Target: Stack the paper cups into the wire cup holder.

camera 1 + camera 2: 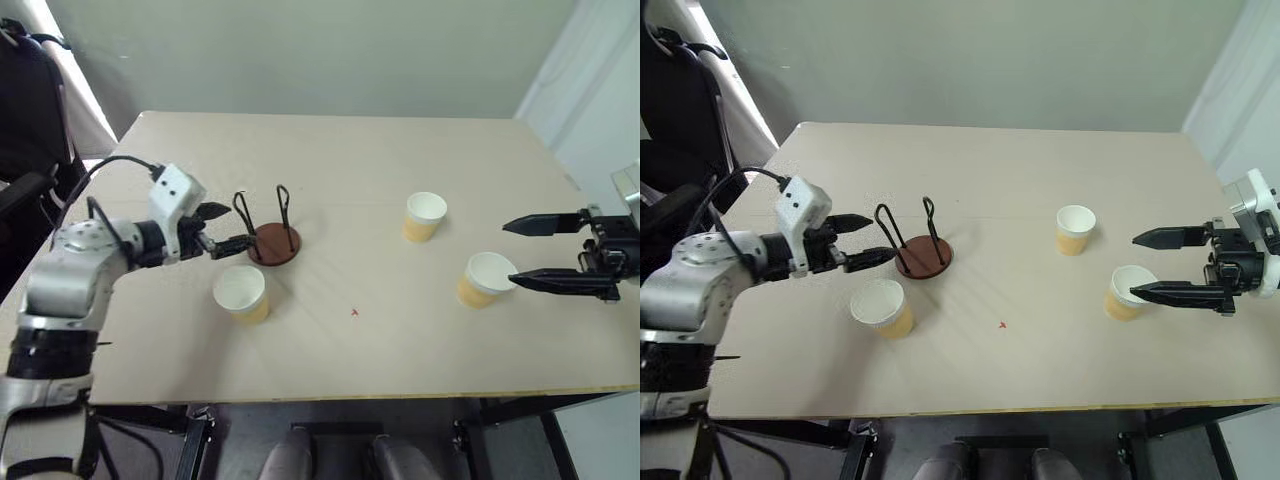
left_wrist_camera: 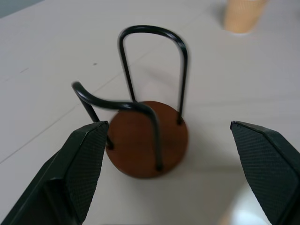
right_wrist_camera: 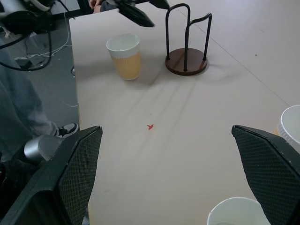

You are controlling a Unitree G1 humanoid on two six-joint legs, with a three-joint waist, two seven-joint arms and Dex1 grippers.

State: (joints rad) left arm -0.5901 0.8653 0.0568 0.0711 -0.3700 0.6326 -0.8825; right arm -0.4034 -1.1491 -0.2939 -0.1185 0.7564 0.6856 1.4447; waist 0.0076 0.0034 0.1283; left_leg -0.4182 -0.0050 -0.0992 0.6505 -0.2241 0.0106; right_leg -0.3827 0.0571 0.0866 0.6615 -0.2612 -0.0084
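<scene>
cups: three paper cups (image 1: 242,292) (image 1: 425,216) (image 1: 486,279) stood upright around the empty wire cup holder (image 1: 273,243) | handling: likely light, crushable; pinch gently mid-wall | left gripper (image 1: 218,228): spread wide, empty | right gripper (image 1: 545,253): spread wide, empty

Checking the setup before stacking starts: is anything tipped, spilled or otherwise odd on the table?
Nothing stands out. All three paper cups stand upright, apart and empty-looking; the wire cup holder sits upright on its base, with no cup in it.

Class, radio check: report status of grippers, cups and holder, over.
Left gripper open, at the wire holder, nothing held. Right gripper open beside nearest cup. Three cups loose on the table, holder empty. Nothing in the way.
</scene>
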